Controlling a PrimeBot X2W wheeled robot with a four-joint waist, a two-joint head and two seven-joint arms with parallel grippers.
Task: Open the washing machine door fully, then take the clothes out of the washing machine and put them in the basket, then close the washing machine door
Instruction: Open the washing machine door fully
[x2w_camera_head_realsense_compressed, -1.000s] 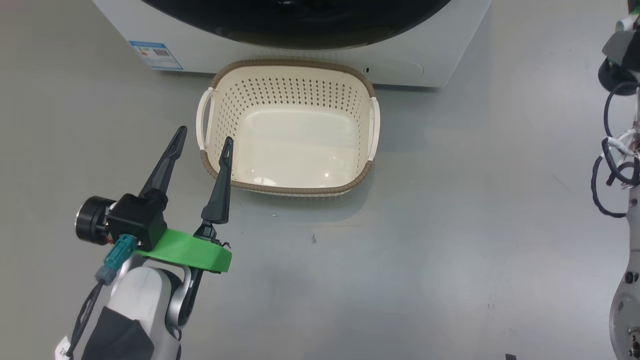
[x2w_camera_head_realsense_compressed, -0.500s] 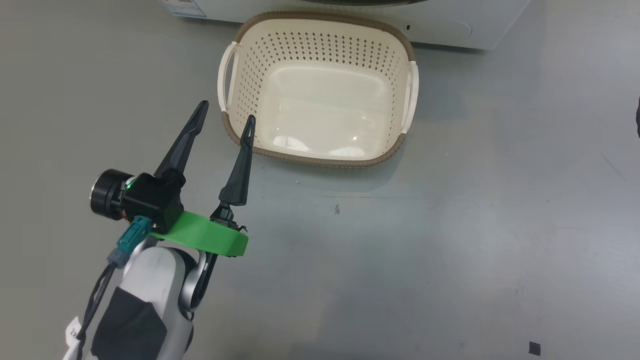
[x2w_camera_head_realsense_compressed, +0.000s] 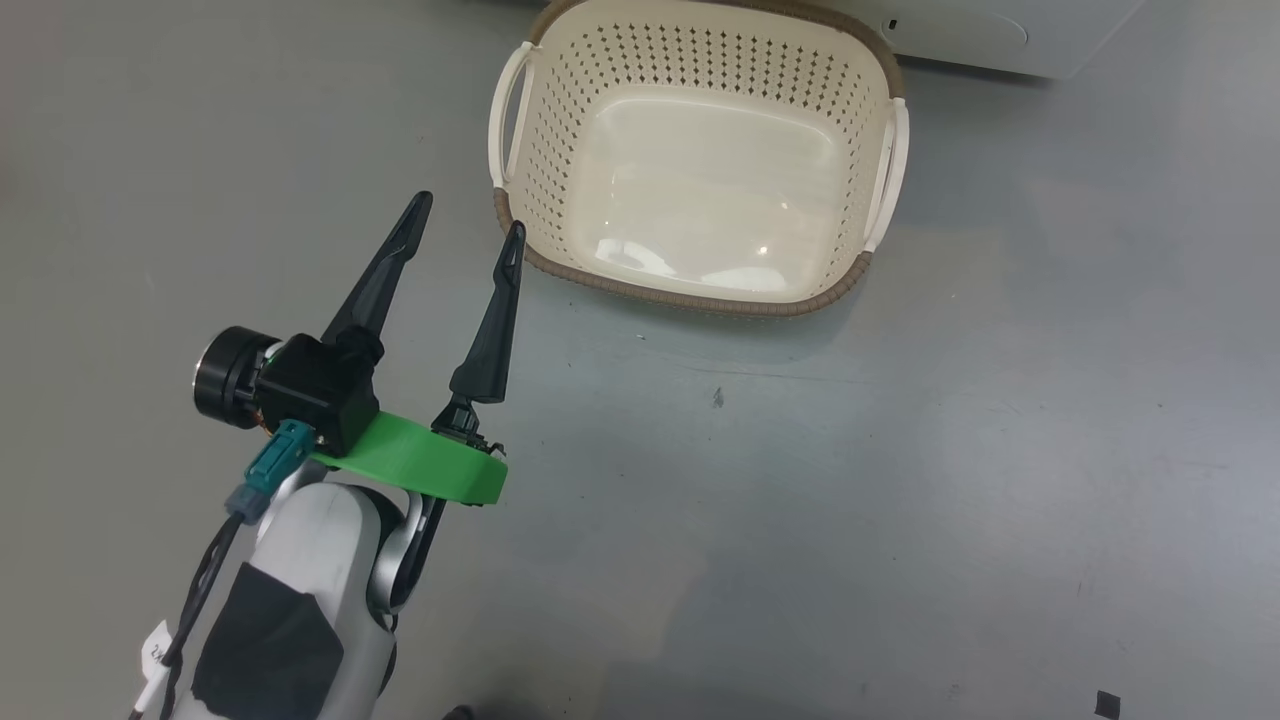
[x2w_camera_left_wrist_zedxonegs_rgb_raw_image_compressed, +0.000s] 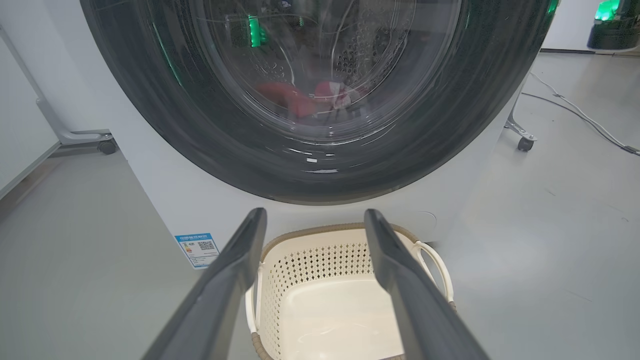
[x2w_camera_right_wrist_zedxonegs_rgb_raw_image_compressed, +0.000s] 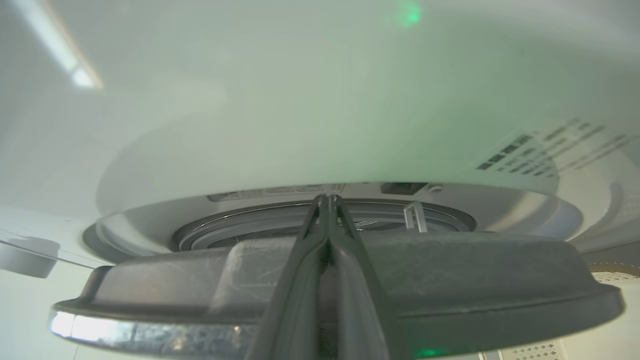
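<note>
The cream basket (x2w_camera_head_realsense_compressed: 540, 130) stands empty on the floor before the white washing machine (x2w_camera_head_realsense_compressed: 1000, 40). My left gripper (x2w_camera_head_realsense_compressed: 468, 215) hovers open just left of the basket's near corner, holding nothing. In the left wrist view the glossy black washing machine door (x2w_camera_left_wrist_zedxonegs_rgb_raw_image_compressed: 165, 115) fills the top, and red clothes (x2w_camera_left_wrist_zedxonegs_rgb_raw_image_compressed: 300, 97) show blurred through its glass. My right gripper (x2w_camera_right_wrist_zedxonegs_rgb_raw_image_compressed: 327, 198) is shut, its fingers lying across the door's grey edge (x2w_camera_right_wrist_zedxonegs_rgb_raw_image_compressed: 450, 270). Its tips reach a gap between the door and the machine front (x2w_camera_right_wrist_zedxonegs_rgb_raw_image_compressed: 300, 125), where the grey seal ring (x2w_camera_right_wrist_zedxonegs_rgb_raw_image_compressed: 240, 235) shows.
A blue label sticker (x2w_camera_left_wrist_zedxonegs_rgb_raw_image_compressed: 197, 248) marks the machine's lower left front. Wheeled frame feet (x2w_camera_left_wrist_zedxonegs_rgb_raw_image_compressed: 522, 142) and a floor cable (x2w_camera_left_wrist_zedxonegs_rgb_raw_image_compressed: 575, 115) lie to the machine's right. Another caster (x2w_camera_left_wrist_zedxonegs_rgb_raw_image_compressed: 106, 146) stands to its left. Open grey floor surrounds the basket.
The head camera has tilted and turned, so the basket and machine slid up and right in the picture and the right arm left it. My left gripper stays open beside the basket.
</note>
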